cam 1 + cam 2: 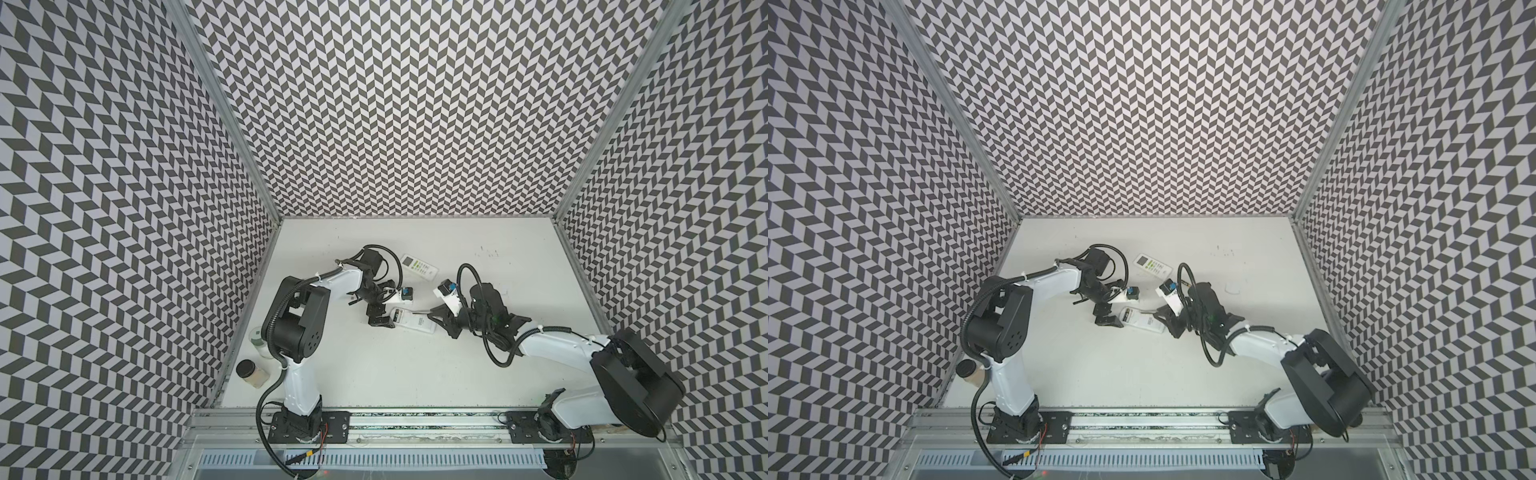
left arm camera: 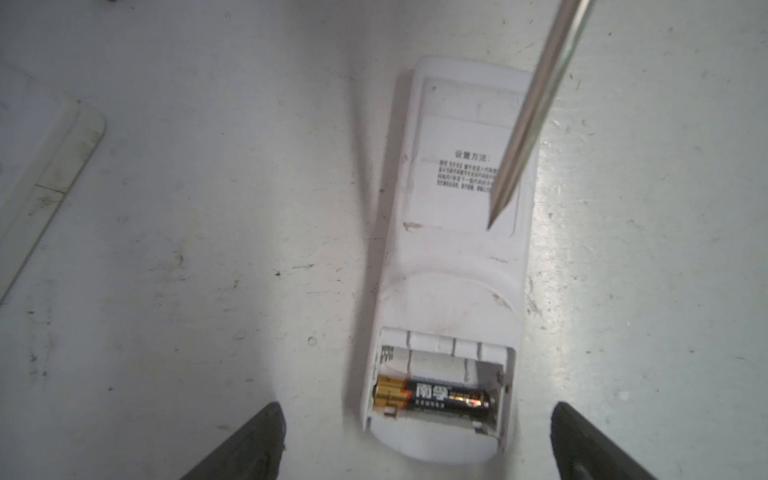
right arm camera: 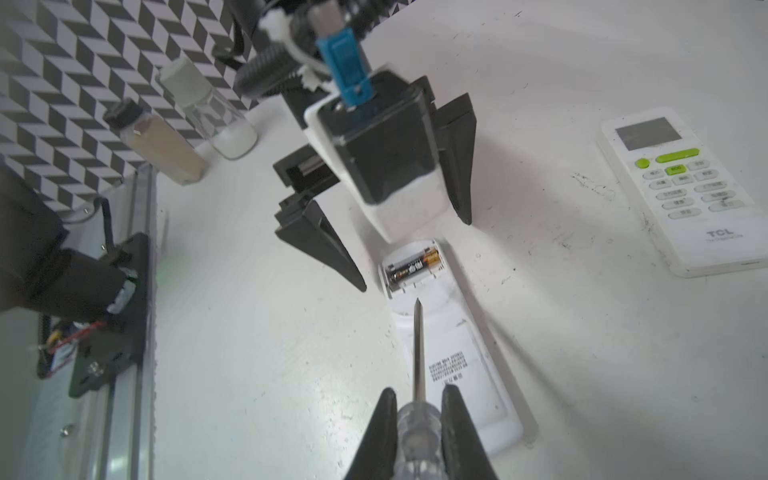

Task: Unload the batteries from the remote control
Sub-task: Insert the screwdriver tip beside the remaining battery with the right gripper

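Note:
The white remote control (image 2: 453, 257) lies face down mid-table with its battery compartment uncovered. One black battery with a gold end (image 2: 434, 397) sits in the compartment, and the slot beside it is empty. My left gripper (image 2: 417, 409) is open, one finger on each side of the compartment end, not touching the remote. My right gripper (image 3: 417, 395) is shut on the clear handle of a screwdriver (image 3: 419, 345). Its metal shaft runs over the remote's back (image 3: 449, 345) and its tip points at the battery (image 3: 411, 268). Both top views show the remote (image 1: 415, 322) between the left gripper (image 1: 380, 320) and the right gripper (image 1: 438, 318).
A second white remote with green buttons (image 3: 681, 191) lies face up farther back (image 1: 419, 266). Two jars, one of tan powder (image 3: 158, 145) and one of white powder (image 3: 212, 112), stand at the left wall. A small flat white cover (image 1: 1232, 288) lies behind the right arm. Patterned walls enclose the table.

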Tool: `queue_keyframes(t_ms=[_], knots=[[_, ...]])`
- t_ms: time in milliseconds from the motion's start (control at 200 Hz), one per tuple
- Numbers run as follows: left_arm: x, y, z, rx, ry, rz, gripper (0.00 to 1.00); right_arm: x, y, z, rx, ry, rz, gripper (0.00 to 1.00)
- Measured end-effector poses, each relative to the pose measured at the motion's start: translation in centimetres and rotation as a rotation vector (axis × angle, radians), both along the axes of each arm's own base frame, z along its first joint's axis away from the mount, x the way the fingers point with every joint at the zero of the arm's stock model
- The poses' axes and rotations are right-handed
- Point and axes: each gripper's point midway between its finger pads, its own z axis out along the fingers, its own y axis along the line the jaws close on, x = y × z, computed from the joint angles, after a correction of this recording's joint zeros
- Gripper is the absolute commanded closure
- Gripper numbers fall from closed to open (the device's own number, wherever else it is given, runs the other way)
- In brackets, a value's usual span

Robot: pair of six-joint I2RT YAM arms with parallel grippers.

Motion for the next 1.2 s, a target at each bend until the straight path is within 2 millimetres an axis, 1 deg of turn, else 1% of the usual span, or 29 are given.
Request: queue_keyframes(t_ms=[65,235,355,441,516,626,766,856,961,1071,1197], knots=[[0.0,0.0,-0.1,-0.001,0.004,-0.001,0.02,-0.4,-0.2,-0.2,-0.016,-0.037,0.021,1.00],[-0.3,-0.1,-0.3,-0.009,0.012,-0.003,0.08,-0.7,-0.2,0.8,-0.010,-0.195,0.072,1.00],[-0.7,0.0,-0.7,-0.012,0.026,-0.003,0.12,-0.4,0.2,1.5,-0.013,-0.279,0.102,1.00],[-1.0,-0.1,-1.0,-0.021,0.031,-0.004,0.18,0.0,0.7,1.5,-0.013,-0.285,0.111,1.00],[-0.8,-0.3,-1.0,-0.031,0.026,0.002,0.22,0.8,1.6,1.4,-0.007,-0.236,0.111,1.00],[-0.6,-0.5,-1.1,-0.043,0.019,0.015,0.29,1.9,2.9,1.8,0.044,-0.142,0.099,1.00],[-0.5,-0.7,-1.1,-0.053,0.028,0.054,0.34,2.1,3.6,1.0,0.088,0.031,0.075,1.00],[-0.7,-0.7,-1.1,-0.056,0.034,0.077,0.35,1.8,3.7,0.2,0.100,0.149,0.051,1.00],[-1.2,-0.7,-1.1,-0.056,0.041,0.099,0.35,1.5,3.7,-0.3,0.110,0.264,0.027,1.00],[-2.3,-0.7,-1.2,-0.051,0.047,0.105,0.34,1.3,3.8,-0.4,0.120,0.339,0.010,1.00],[-3.4,-0.8,-1.1,-0.051,0.059,0.109,0.31,1.4,3.6,-1.1,0.109,0.408,-0.024,1.00]])
